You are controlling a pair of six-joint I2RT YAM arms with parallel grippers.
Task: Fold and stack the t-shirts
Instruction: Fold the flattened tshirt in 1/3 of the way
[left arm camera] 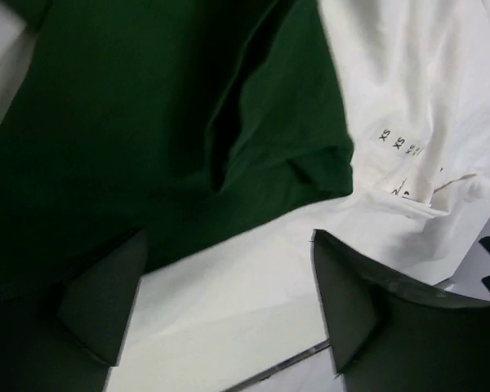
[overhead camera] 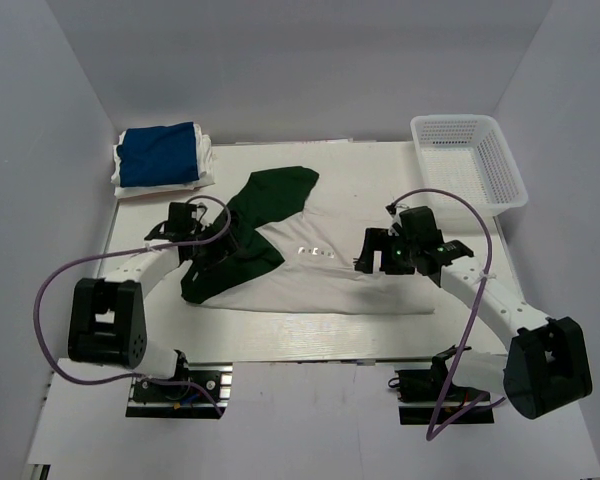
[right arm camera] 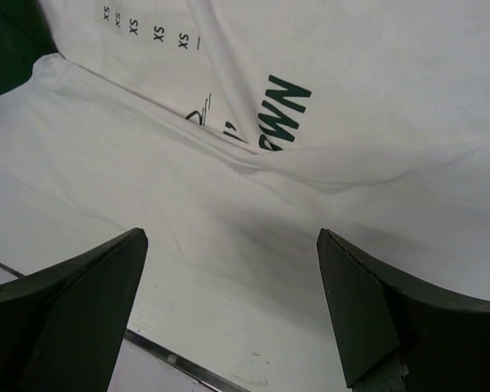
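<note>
White tabletop (overhead camera: 310, 340) holds a white cotton t-shirt (overhead camera: 330, 285) spread centrally, its size sticker (right arm camera: 143, 28) repeating "XS" near dark letters "WN". A dark green cloth t-shirt (overhead camera: 265, 205) drapes its left; a royal blue t-shirt (overhead camera: 158, 155) lies folded far left. Above them, left gripper (left arm camera: 229, 234) and right gripper (right arm camera: 231, 233) gape, empty.

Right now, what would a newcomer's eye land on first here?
The green shirt sprawled unfolded across the white shirt at mid-table. Then the blue shirt, folded at the far left corner, and the basket at the far right.
</note>
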